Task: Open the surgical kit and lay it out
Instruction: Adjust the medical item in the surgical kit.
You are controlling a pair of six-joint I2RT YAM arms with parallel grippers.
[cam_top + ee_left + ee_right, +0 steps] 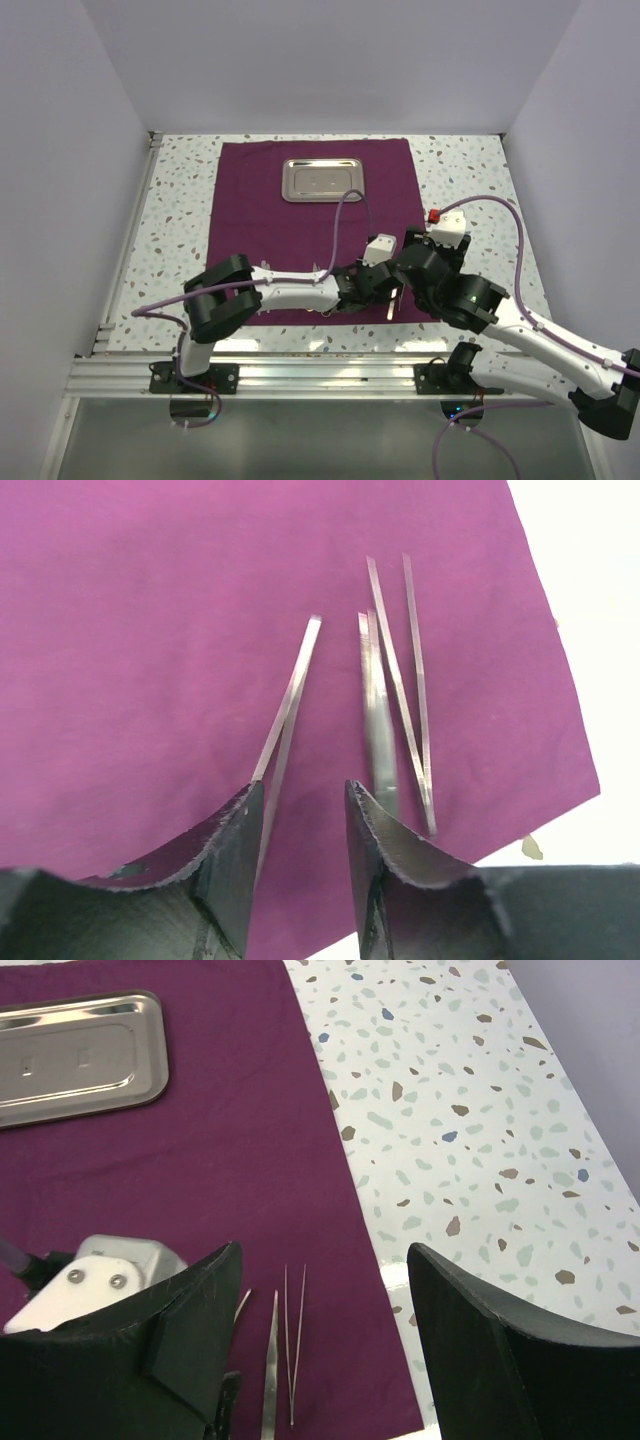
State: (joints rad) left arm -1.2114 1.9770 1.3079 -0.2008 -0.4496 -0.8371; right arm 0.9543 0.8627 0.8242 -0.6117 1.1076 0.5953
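Black fingers [225,860] of my left pincer [302,795] fill the bottom of its wrist view. They stand a narrow gap apart, with bare cloth [150,630] showing between them and nothing clamped. One slim silver strip [290,695] runs along the inner edge of one finger; whether it touches, I cannot tell. A broader flat instrument [377,720] passes behind the other finger, and the tweezers [426,795] lie just beside it, toward the cloth's side edge. All three lie on the cloth by its near right corner. My right pincer [325,1260] hangs over that same corner, jaws wide with nothing between them. The steel tray [75,1055] sits on the cloth's far half, well apart from the instruments. The cloth lies spread flat on the speckled table [480,1110].
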